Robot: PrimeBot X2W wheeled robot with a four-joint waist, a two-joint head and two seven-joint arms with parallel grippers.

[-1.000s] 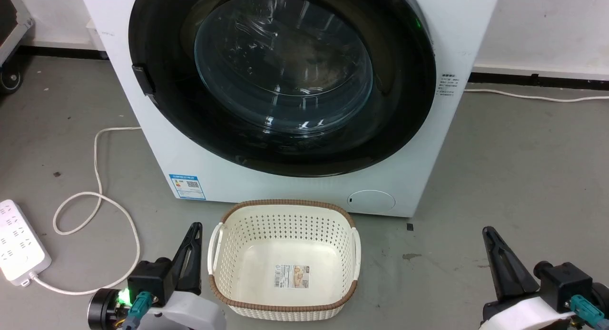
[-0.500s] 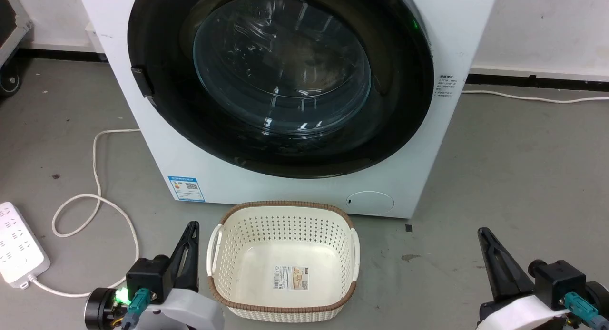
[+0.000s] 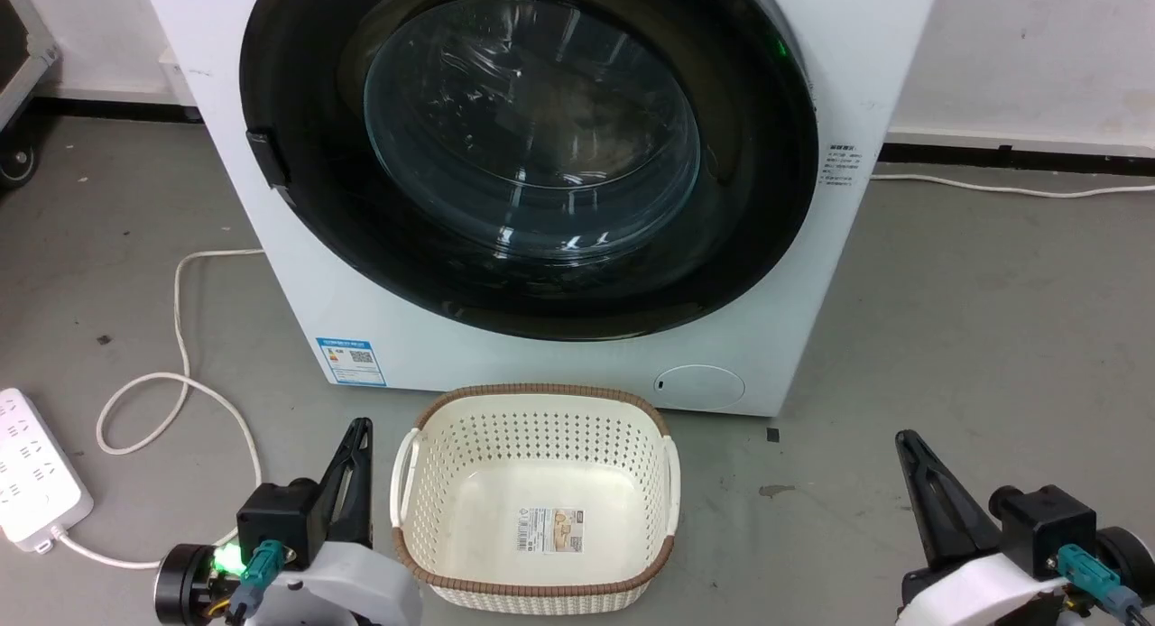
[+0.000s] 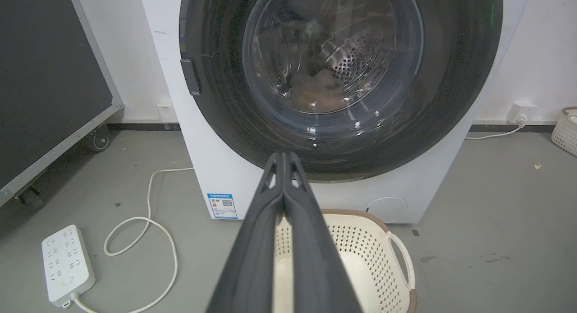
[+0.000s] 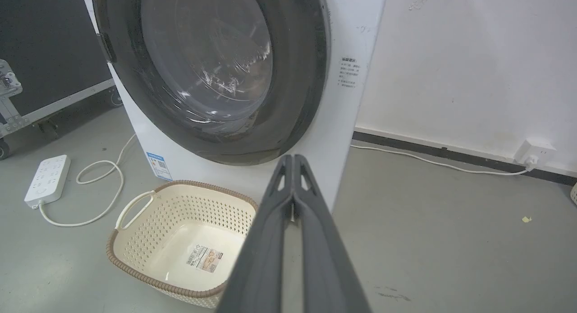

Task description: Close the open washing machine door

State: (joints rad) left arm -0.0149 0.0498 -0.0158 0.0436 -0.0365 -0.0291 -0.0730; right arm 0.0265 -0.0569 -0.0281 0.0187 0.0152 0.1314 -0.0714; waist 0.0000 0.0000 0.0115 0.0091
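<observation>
At the top of the head view stood the white washing machine (image 3: 541, 366). Its round door (image 3: 532, 130) lay flat against the front, black rim seated all the way round, glass bowl in the middle. A blue sticker (image 3: 350, 363) sat at the machine's lower left corner. On the grey floor just in front sat a cream basket (image 3: 541, 393) with a brown rim and a label on its bottom. A white power strip (image 3: 36, 482) lay at the far left, its cable (image 3: 180, 382) looping toward the machine. The left gripper (image 3: 359, 428) showed at the lower left, just beside the basket. The right gripper (image 3: 905, 438) showed at the lower right, well apart from it. Each looked like one dark wedge, touching nothing.

Along the left wrist view, the left gripper's two fingers were pressed together, tips meeting, holding nothing. They pointed at the door's lower edge. The door sat shut against the machine, the holed steel drum visible through its glass.

Along the right wrist view, the right gripper's fingers were likewise together and held nothing, their tips showing before the machine's lower right corner. The door appeared at a slant, flat against the front. The basket sat at the lower left, and a wall socket (image 5: 534, 153) at the right.
</observation>
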